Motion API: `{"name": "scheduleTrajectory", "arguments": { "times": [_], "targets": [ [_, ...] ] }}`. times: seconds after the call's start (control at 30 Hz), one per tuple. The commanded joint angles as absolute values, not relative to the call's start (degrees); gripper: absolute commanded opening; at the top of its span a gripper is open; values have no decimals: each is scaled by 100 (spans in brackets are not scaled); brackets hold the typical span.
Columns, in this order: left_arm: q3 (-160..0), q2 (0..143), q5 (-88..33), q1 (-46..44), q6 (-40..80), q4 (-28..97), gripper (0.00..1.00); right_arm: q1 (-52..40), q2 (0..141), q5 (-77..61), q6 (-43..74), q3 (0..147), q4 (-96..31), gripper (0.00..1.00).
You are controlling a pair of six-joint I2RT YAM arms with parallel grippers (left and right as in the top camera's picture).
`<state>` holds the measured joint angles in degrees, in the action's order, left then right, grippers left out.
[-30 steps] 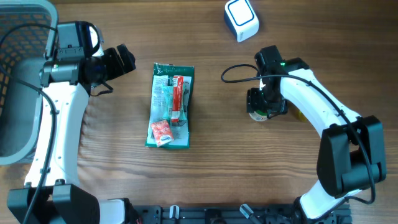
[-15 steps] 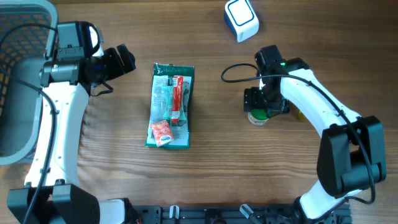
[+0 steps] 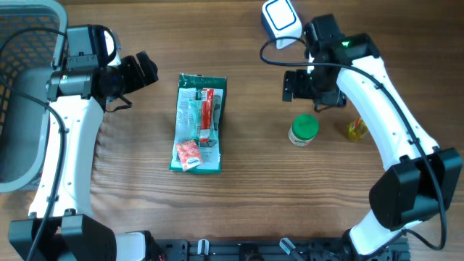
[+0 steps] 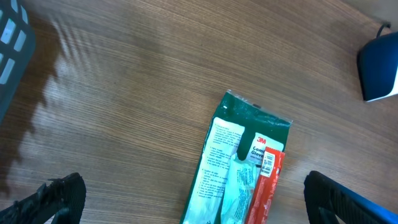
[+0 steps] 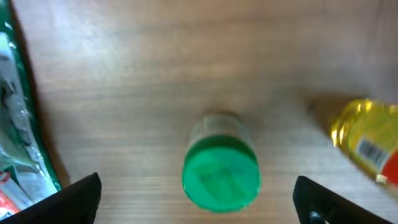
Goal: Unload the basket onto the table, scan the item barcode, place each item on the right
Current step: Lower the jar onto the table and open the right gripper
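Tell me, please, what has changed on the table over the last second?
The right fingers opened, let go of the jar and pulled away from it toward the scanner. The jar now stands free beside the yellow bottle. The left fingers, the packet and the scanner stayed put.

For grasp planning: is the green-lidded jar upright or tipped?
Upright: the jar shows its round green lid from above in both views.
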<state>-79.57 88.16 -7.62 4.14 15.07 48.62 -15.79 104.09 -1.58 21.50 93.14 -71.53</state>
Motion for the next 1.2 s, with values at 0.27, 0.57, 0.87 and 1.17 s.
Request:
{"name": "scheduleTrajectory", "arguments": {
  "times": [0.27, 0.57, 0.87, 1.17],
  "targets": [
    [-8027, 8799, -829, 436, 1389, 4851, 100, -1590, 10438, -508, 4786, 8733, -7450, 83],
    [-8027, 8799, -829, 436, 1389, 4851, 100, -1577, 10422, -187, 5996, 8217, -7334, 82],
    [-8027, 8799, -829, 436, 1389, 4851, 100, -1634, 10359, -12, 4834, 8888, -7373, 73],
    [-8027, 8799, -832, 436, 1389, 4853, 100, -2248, 10368, -471, 4517, 8823, -5857, 4]
  ]
}}
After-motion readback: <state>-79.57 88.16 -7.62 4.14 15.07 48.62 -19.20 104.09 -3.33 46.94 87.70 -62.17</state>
